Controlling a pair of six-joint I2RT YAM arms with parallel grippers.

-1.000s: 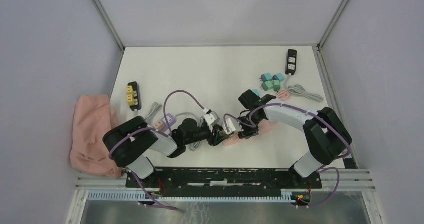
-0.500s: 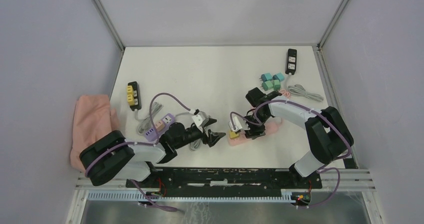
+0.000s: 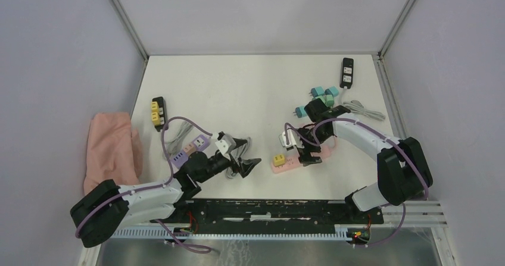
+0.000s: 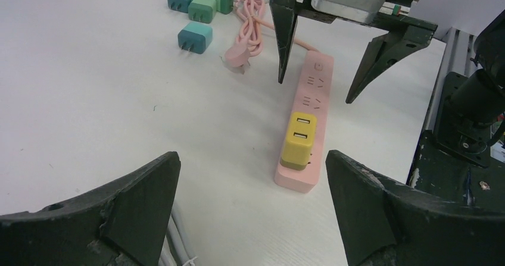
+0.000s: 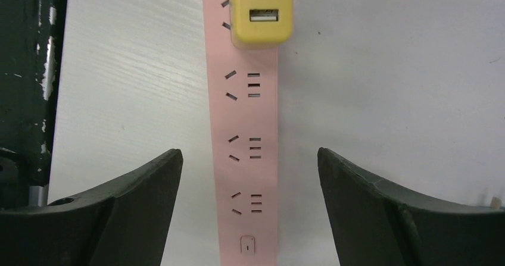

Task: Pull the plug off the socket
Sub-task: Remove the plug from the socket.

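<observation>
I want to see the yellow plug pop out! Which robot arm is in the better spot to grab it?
Probably the right. The open left gripper faces the yellow plug, which sits right of centre ahead of it. The open right gripper hangs over the pink strip at its bare sockets, lower and nearer to the plug.

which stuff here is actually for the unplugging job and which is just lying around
For the job: yellow plug, pink power strip holding it.

Lying about: teal plugs, purple power strip, left black strip, far-right black strip, pink cloth, grey cable.
</observation>
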